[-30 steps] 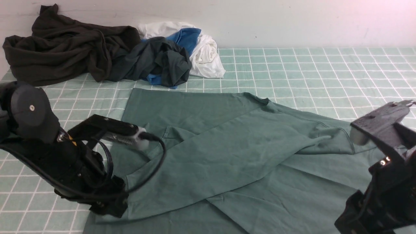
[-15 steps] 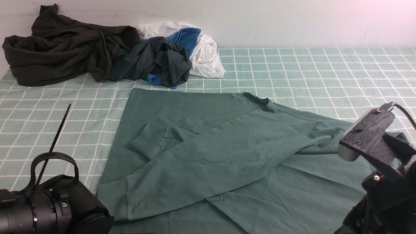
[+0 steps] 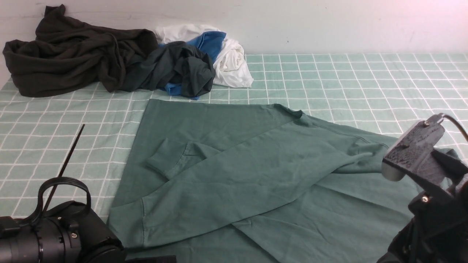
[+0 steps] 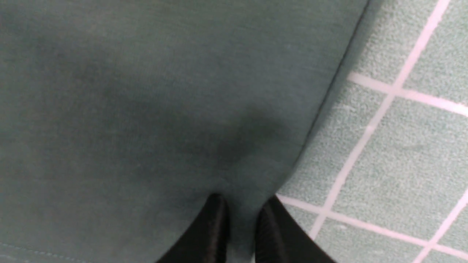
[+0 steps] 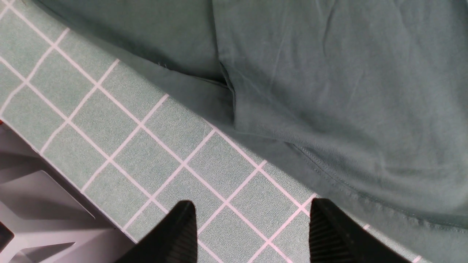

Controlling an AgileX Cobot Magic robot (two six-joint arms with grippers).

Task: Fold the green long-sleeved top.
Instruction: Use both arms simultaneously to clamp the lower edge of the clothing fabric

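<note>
**Left jaws nip the top's edge; right jaws wait wide**

The green long-sleeved top (image 3: 248, 171) lies spread in the middle of the checked tablecloth (image 3: 329, 80). 1 sleeve (image 3: 219, 193) is laid slantwise over its body, and the heap of other clothes (image 3: 109, 58) sits close behind the top at the back left. That flat spread likely serves the fold: the edges are free to be picked up and carried across.

The left gripper (image 4: 241, 230) stands narrow, with a ridge of the top's cloth pinched between its 2 fingers, just beside the edge where the fabric meets the tablecloth. Taking the edge and not the middle should let the layer lift cleanly.

The right gripper (image 5: 252, 226) stands wide and holds nothing. It hovers over bare tablecloth just beside the top's stitched hem, probably ready for a matching hold.

Only the front view gives the garment's whole layout, but the left fingertips are outside its frame and the right ones are at its very bottom edge. The left wrist view alone shows the pinch. The right wrist view alone shows the gaping jaws, the hem and the table's near edge.
</note>
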